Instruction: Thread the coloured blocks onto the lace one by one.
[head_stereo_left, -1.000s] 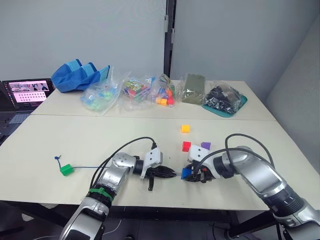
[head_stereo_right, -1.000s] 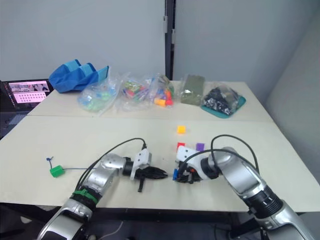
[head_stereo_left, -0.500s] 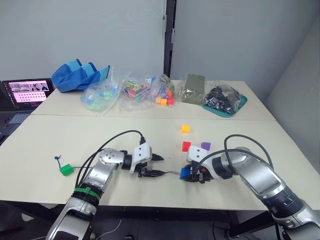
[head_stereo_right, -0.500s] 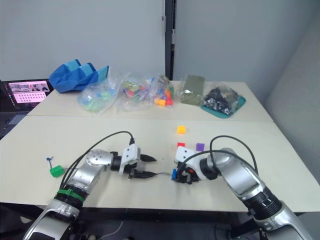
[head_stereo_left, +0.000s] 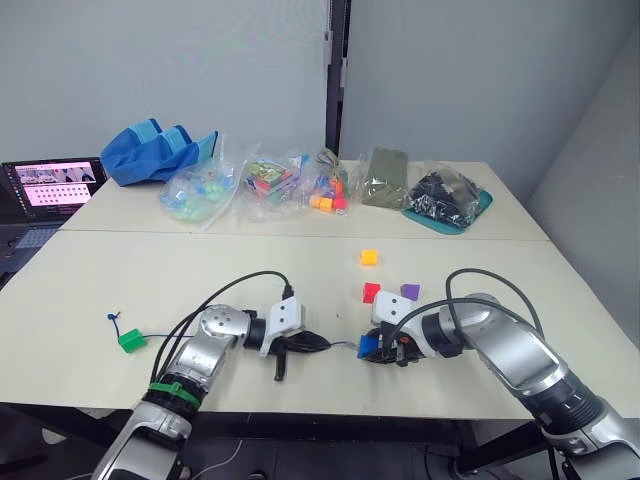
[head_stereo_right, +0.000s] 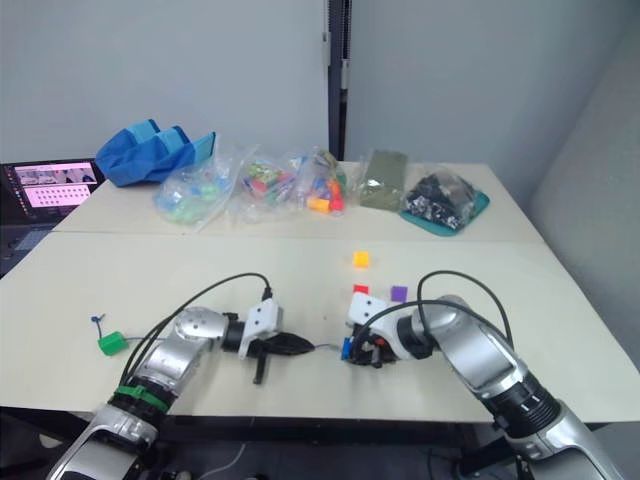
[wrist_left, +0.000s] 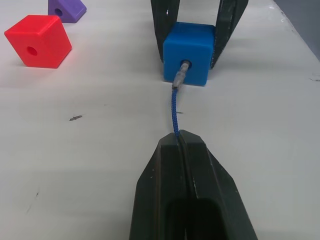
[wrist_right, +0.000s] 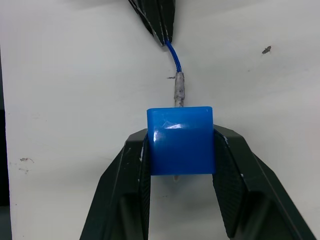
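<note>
Near the front edge of the tabletop, the blue block is pinched between the fingers of the right gripper and rests on the surface. The left gripper, just to the block's left, is pressed together on the lace, whose pale tip is entered in the block's hole. The red block and purple block lie just behind; the yellow block sits farther back, the green block on the lace near the left edge.
</note>
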